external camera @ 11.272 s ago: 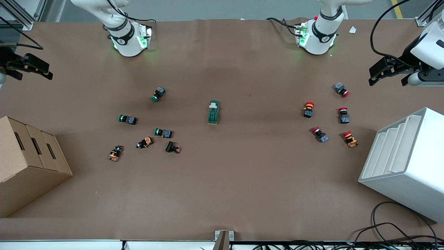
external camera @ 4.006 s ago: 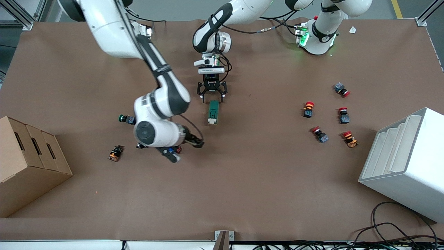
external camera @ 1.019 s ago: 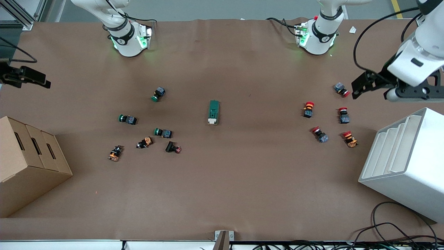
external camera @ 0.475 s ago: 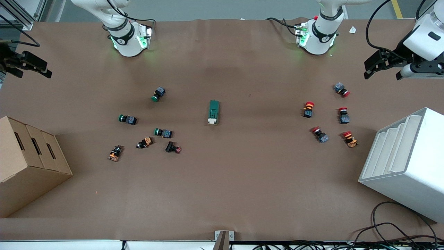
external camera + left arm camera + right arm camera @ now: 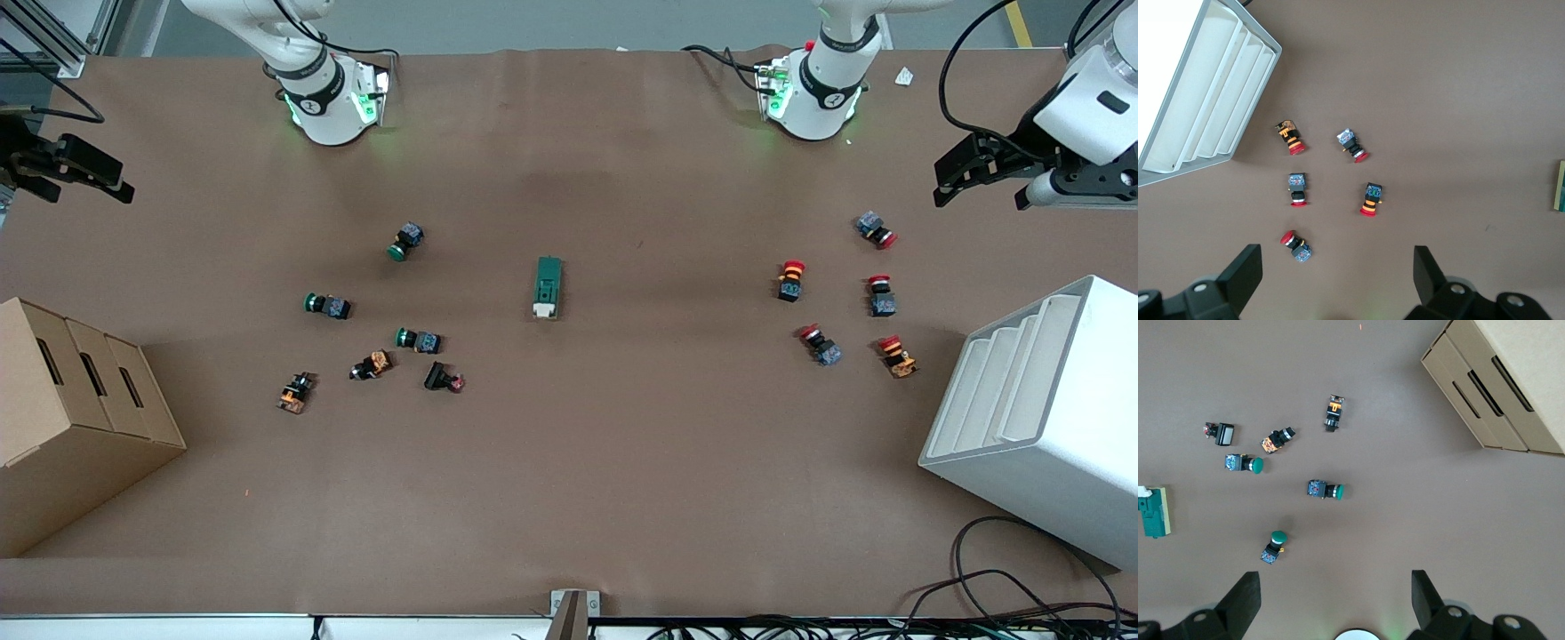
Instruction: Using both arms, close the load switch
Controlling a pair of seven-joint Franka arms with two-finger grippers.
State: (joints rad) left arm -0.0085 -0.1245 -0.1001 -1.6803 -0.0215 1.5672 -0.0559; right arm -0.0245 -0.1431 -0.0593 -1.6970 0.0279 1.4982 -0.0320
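While both arms wait, load switch [image 5: 548, 287] mid-table, left gripper [image 5: 985, 173] and right gripper [image 5: 62, 171] fingers spread

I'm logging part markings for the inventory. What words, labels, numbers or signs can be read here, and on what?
No text can be read in any view.
Load switch: no marking legible.
Push buttons: blue faces, print too small to read.
Arm bases: a small round emblem, too small to read.
Cardboard box and white rack: no print visible.
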